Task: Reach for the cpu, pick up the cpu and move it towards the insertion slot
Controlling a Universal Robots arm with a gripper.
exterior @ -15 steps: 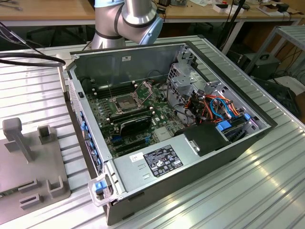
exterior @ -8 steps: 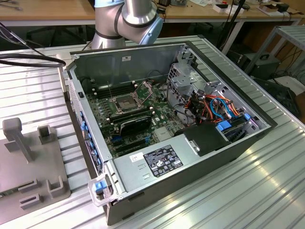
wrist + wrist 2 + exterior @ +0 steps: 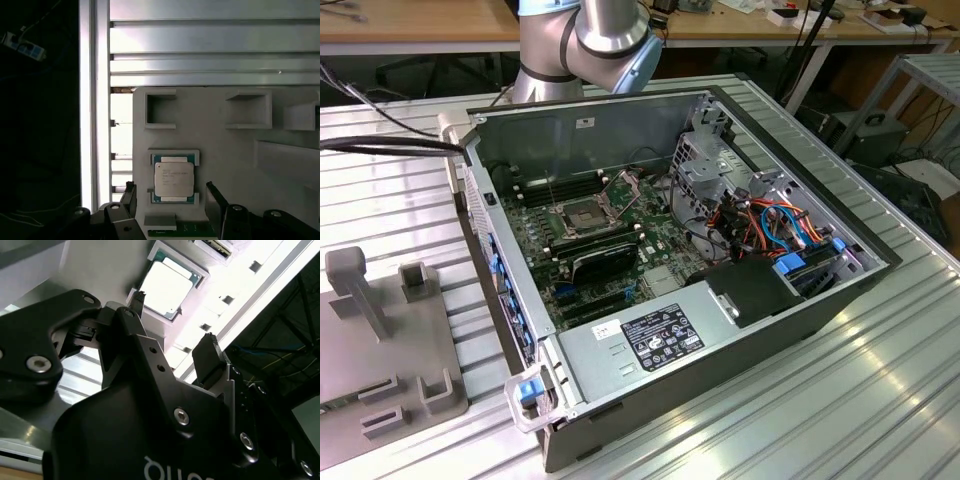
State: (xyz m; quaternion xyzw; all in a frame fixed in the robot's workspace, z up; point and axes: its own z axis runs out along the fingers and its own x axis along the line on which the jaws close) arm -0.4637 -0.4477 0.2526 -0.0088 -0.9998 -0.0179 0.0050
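The cpu (image 3: 173, 179) lay flat, silver face up, in a shallow seat on a grey fixture plate (image 3: 225, 145), well apart from the computer case. Raised lips of the seat framed two opposite edges of the chip. The gripper (image 3: 172, 200) hung over it with its jaws spread wide and holding nothing. One black finger (image 3: 131, 196) stood off each free edge of the chip, with a clear gap on both sides. In the second wrist view the same spread showed, the chip lying beyond the fingertips. How high the tips were above the plate was hard to judge.

On the plate near the chip stood grey plastic brackets (image 3: 160, 107), and a strip of green circuit board (image 3: 185, 230) lay just beside the seat. The plate rested on a ribbed aluminium table (image 3: 210, 50).

In the exterior view the insertion slot (image 3: 582, 215) sat in the motherboard inside the open case (image 3: 820, 290). A black card (image 3: 603, 258) lay just beside it, and orange and blue cables (image 3: 770, 225) were bundled towards the exterior view's right.
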